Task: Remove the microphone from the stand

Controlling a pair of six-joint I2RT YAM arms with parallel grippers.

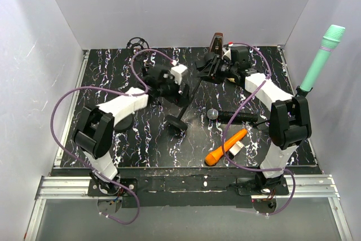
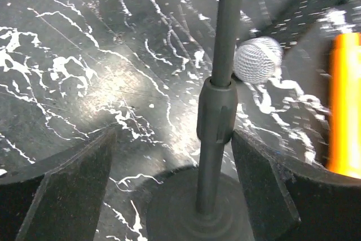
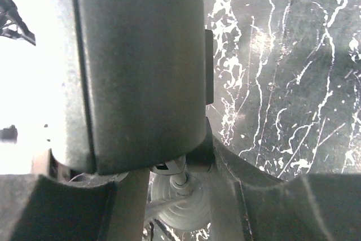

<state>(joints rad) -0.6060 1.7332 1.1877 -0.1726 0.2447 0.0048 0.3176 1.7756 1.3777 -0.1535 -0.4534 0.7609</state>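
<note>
Black marbled table (image 1: 152,150), microphone (image 1: 237,116) beside stand (image 1: 176,123).

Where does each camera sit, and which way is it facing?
Top external: above and behind, looking down on table, left arm, right arm.
Left wrist: looks past its open end effector at the stand; fingers show.
Right wrist: close on a dark block; fingers show.
Top and left wrist share stand, orange mic.

Looks like robotics lab test cell, not home. Plain white panels (image 1: 169,4) box in black marbled worktop (image 1: 104,69), pair of arms (image 1: 121,104) bolted to aluminium rail (image 1: 62,182) up front, purple cables (image 1: 52,121) looping loose.
</note>
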